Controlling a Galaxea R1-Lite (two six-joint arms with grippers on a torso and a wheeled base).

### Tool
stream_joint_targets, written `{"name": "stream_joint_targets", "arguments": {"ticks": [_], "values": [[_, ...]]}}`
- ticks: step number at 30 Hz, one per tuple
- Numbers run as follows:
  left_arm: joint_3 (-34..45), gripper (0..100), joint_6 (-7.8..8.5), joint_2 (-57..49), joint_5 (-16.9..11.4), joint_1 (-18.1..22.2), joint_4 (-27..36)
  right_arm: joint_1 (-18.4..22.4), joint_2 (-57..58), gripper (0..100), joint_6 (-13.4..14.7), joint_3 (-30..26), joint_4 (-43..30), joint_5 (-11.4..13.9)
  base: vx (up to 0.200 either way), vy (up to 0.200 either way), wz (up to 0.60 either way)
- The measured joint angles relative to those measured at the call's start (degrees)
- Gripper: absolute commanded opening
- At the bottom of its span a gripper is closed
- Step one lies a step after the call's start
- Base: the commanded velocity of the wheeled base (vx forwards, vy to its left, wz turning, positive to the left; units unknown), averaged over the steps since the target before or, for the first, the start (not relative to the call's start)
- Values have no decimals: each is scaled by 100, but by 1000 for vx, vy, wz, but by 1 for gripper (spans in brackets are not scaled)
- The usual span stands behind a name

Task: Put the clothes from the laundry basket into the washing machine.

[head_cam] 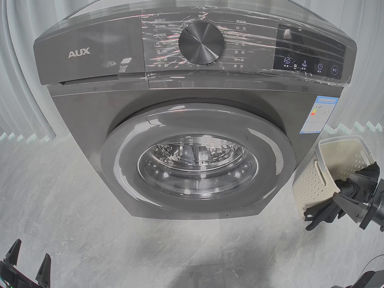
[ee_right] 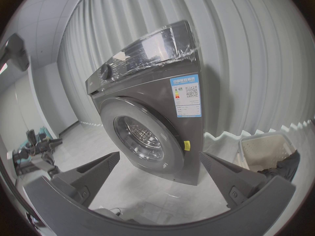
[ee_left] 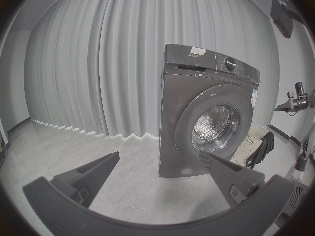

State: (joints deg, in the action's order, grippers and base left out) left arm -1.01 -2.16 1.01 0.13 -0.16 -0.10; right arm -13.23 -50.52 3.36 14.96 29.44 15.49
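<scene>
One blue label (head_cam: pixel 319 115) on washing machine (head_cam: pixel 196 113)

Pale marbled tile floor (head_cam: pixel 80 205), glossy. Standing on it, ahead of the left gripper (head_cam: pixel 31 249) and well apart from it: grey front-loading washing machine (head_cam: pixel 192 113), door shut. Just beyond the right gripper (head_cam: pixel 346 195), set on the floor beside the machine's flank: cream perforated laundry basket (head_cam: pixel 320 181).

Pale pleated curtain (head_cam: pixel 20 81) across bkgd, zigzag hem meeting grey marble-look floor (head_cam: pixel 60 205)
</scene>
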Motion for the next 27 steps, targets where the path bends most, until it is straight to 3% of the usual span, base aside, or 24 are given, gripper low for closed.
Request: {"name": "stream_joint_targets", "arguments": {"ticks": [4,7,17,20,27], "values": [[0,100,0,0,0,-5,2,-540,-730,100,352,22,731,-683,0,0,0],[0,100,0,0,0,-5,0,-777,-1211,100,449,50,983,-909,0,0,0],[0,100,-2,0,0,-5,2,-992,-2603,100,544,612,1481,-1268,0,0,0],[0,100,0,0,0,-5,2,-1008,-2979,100,541,730,1841,-1426,0,0,0],[0,100,0,0,2,-5,0,-1028,-3699,100,512,824,2806,-1518,0,0,0]]}}
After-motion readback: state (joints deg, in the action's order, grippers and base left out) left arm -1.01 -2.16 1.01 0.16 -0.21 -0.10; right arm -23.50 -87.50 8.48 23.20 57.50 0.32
